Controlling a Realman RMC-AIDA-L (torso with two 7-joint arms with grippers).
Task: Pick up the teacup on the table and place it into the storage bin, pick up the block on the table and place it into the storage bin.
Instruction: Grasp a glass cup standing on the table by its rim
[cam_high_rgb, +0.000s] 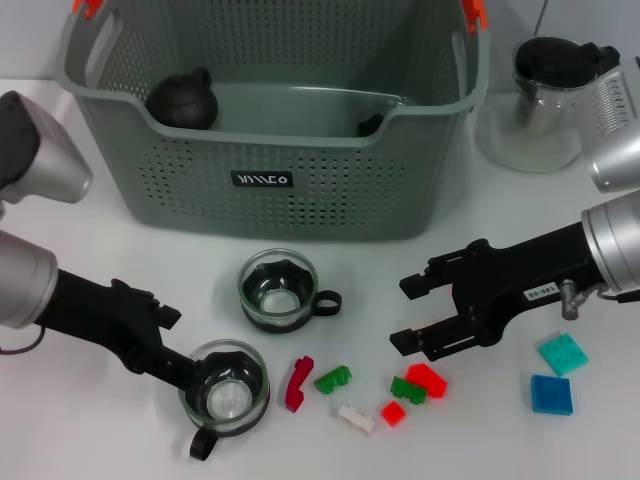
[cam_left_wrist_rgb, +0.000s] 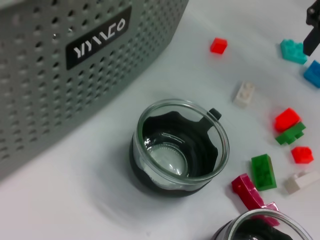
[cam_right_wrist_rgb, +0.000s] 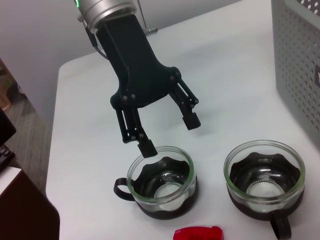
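Two glass teacups with dark inner liners stand in front of the grey-green storage bin (cam_high_rgb: 270, 190). The nearer teacup (cam_high_rgb: 225, 385) has my left gripper (cam_high_rgb: 198, 370) open just above its rim; in the right wrist view this gripper (cam_right_wrist_rgb: 170, 134) has one fingertip at the rim of that teacup (cam_right_wrist_rgb: 161, 181). The second teacup (cam_high_rgb: 278, 290) stands closer to the bin, also seen as teacup (cam_left_wrist_rgb: 180, 147). Several small blocks lie right of the cups, among them a green block (cam_high_rgb: 332, 379) and a red block (cam_high_rgb: 427, 378). My right gripper (cam_high_rgb: 412, 312) hangs open above the table just past them, holding nothing.
A dark teapot (cam_high_rgb: 183, 100) and another dark object (cam_high_rgb: 372, 123) lie inside the bin. A glass teapot with a black lid (cam_high_rgb: 545, 100) stands at the back right. Teal block (cam_high_rgb: 563, 353) and blue block (cam_high_rgb: 551, 394) lie at the far right.
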